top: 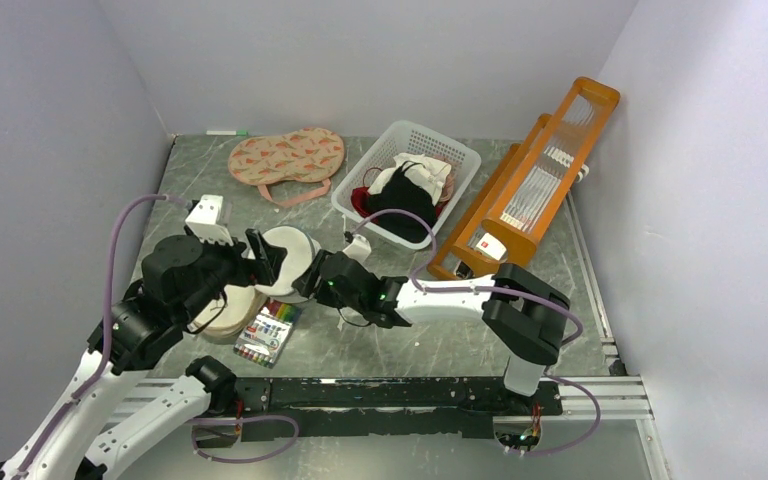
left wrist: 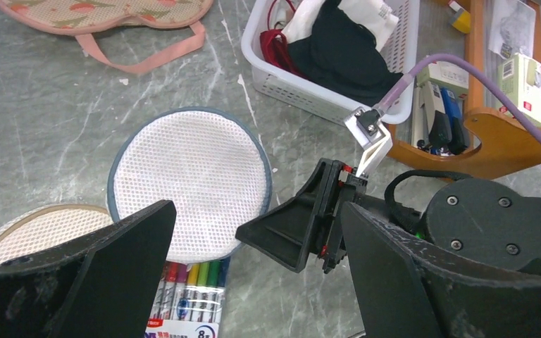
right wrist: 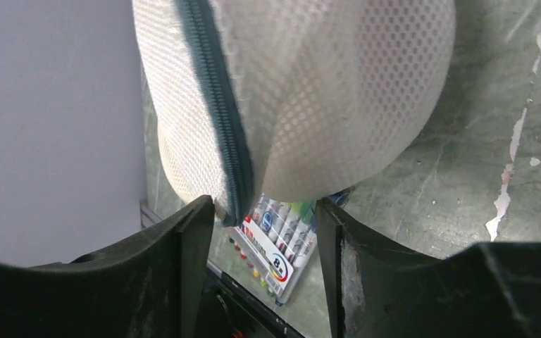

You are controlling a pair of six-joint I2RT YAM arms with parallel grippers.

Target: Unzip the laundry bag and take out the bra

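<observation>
The round white mesh laundry bag (top: pixel 290 255) with its dark zipper rim lies left of the table's middle, partly resting on a marker pack. Its zipper (right wrist: pixel 218 120) looks closed. The bra is hidden. My left gripper (top: pixel 263 256) is open and empty; in the left wrist view (left wrist: pixel 257 211) its fingers spread wide above the bag (left wrist: pixel 190 176). My right gripper (top: pixel 307 280) is open at the bag's right edge. In the right wrist view (right wrist: pixel 264 211) the bag's lower edge (right wrist: pixel 338 105) and the zipper end sit just between its fingertips.
A second, beige-rimmed mesh bag (top: pixel 222 310) and a pack of coloured markers (top: pixel 268 335) lie beside and under the bag. A white basket (top: pixel 452 156) of black, white and red garments, a pink watermelon pouch (top: pixel 287 157) and an orange wooden rack (top: pixel 530 190) stand behind.
</observation>
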